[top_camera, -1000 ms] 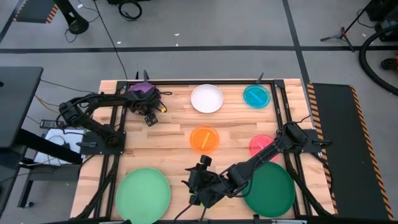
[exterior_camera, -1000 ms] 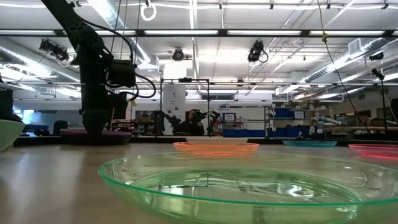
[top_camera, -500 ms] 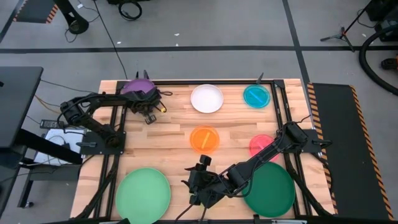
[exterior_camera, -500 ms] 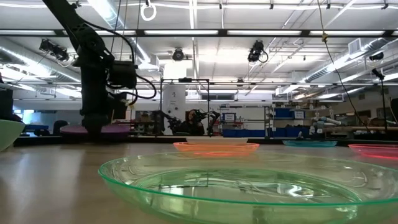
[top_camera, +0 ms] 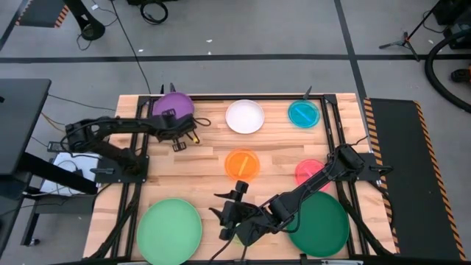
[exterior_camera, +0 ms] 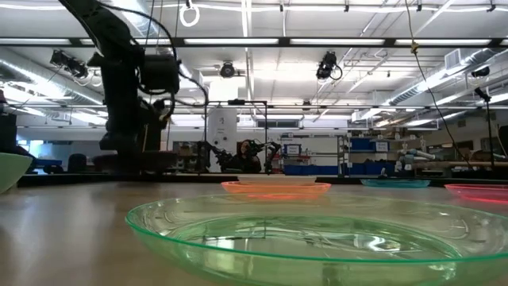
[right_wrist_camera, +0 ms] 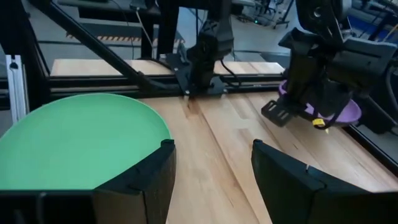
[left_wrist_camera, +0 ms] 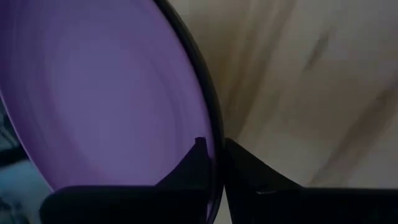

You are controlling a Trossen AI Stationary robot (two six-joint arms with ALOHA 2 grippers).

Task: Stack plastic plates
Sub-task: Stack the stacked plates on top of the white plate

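Note:
My left gripper is shut on the purple plate at the table's far left, and the plate is raised off the wood. A dark band runs along the plate's edge. My right gripper hangs open near the front edge, between the light green plate and the dark green plate. Flat on the table lie the white plate, teal plate, orange plate and pink plate. The lime plate lies by the front edge. My left gripper pinches the purple plate's near rim between its two fingers. One finger is on the purple face and the other on the outer side. The fingers slant down from the near side. The plate hangs clear of the table, slightly tilted.
Black frame rails run along the table's left and right sides and its far edge. Bare wood lies between the left arm and the orange plate. Beyond the table is a workshop with shelves and lights.
My left gripper has shut on the purple plate's rim and risen with it, shifting a little toward the table's right. The plate, flat on the table a second ago, now hangs lifted clear.

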